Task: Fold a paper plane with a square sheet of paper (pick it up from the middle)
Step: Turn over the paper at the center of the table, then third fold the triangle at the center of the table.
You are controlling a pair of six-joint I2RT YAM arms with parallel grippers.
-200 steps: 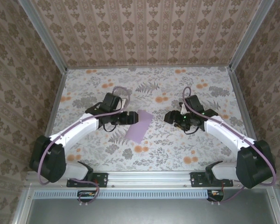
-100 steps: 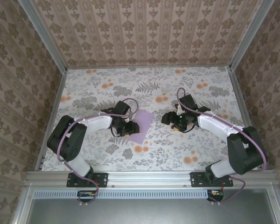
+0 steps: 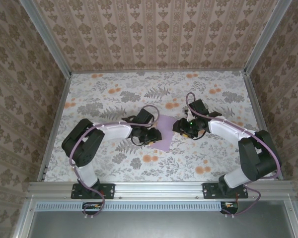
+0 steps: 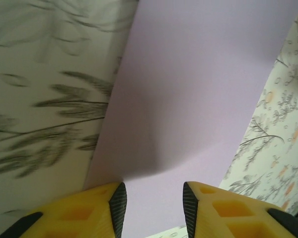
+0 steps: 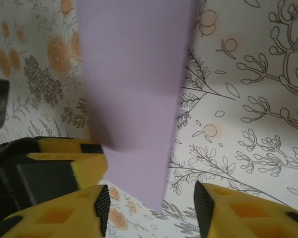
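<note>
the square sheet of paper (image 3: 167, 136) lies on the floral tablecloth (image 3: 114, 94) near the middle of the table, between the two arms. the left gripper (image 3: 154, 135) sits low at the sheet's left edge and the right gripper (image 3: 179, 126) just beside its right edge, the two facing each other across it.

in the left wrist view the yellow fingers (image 4: 89, 213) stand apart, with a clear gap between their black-edged pads, and the lilac paper runs from that gap up and away. a soft shadow crosses the sheet just ahead of the fingers, so it may be bowed or lifted a little there, though the blur makes this hard to tell.

in the right wrist view the fingers (image 5: 248, 213) are about half open, nothing clamped between them. the paper comes down as a narrow strip from the top, and its lower corner ends above the gap. a second yellow block (image 5: 64, 156) on a black body shows at the left, touching or very near the paper's edge; it is probably a finger of the left gripper.
</note>
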